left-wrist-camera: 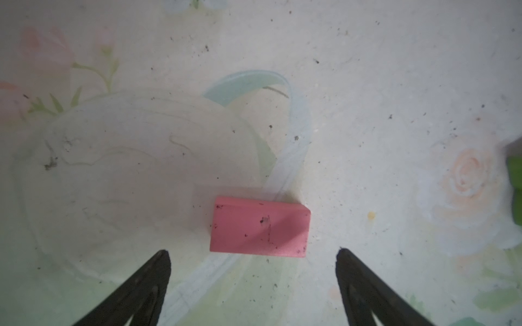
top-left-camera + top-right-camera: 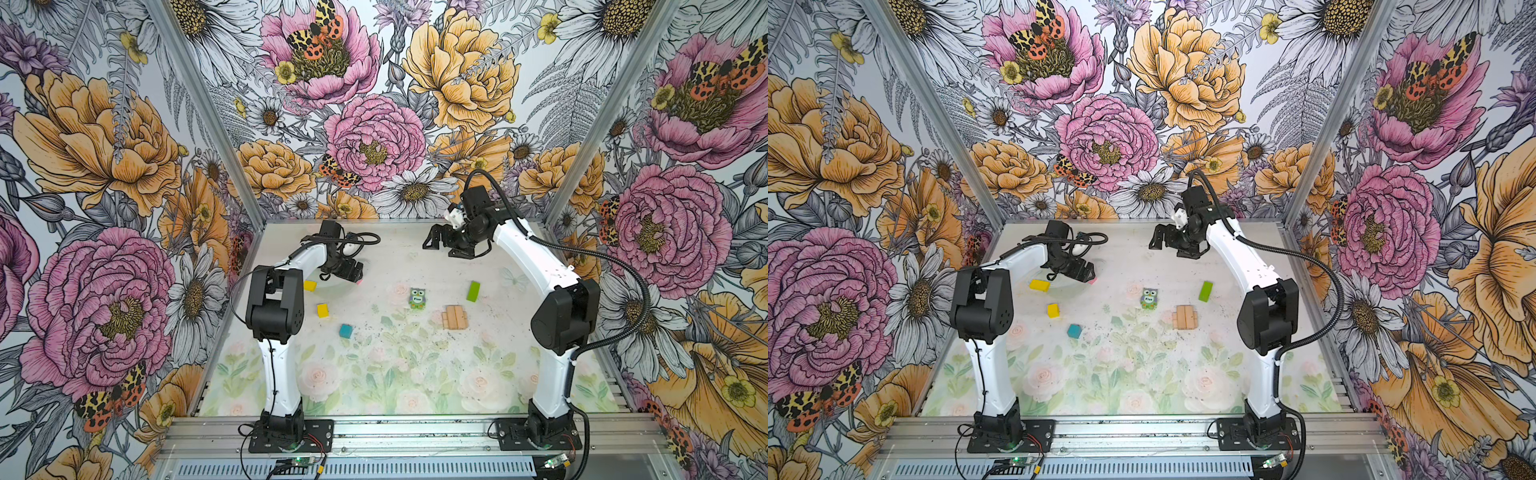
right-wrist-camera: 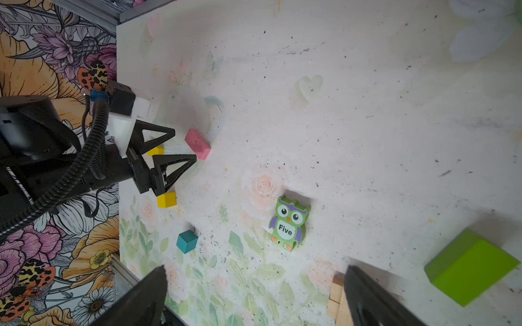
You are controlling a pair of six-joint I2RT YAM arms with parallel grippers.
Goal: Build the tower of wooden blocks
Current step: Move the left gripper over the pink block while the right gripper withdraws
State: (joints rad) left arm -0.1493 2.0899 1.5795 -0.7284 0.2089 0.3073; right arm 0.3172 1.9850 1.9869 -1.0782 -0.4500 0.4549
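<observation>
You have only the base ready: the tan bars (image 2: 455,318) lie side by side on the bench (image 2: 415,374). The other wood blocks (image 2: 345,331) lie scattered. Your left fingers (image 1: 152,282) stand open at the pink bar (image 1: 260,227); your right fingers (image 3: 364,293) are open, empty.

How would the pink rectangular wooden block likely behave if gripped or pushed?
The pink rectangular wooden block lies flat on a broad face, so a push probably slides it rather than tipping it. Its parallel sides look rigid and should clamp squarely, though the paint may be slick.
</observation>
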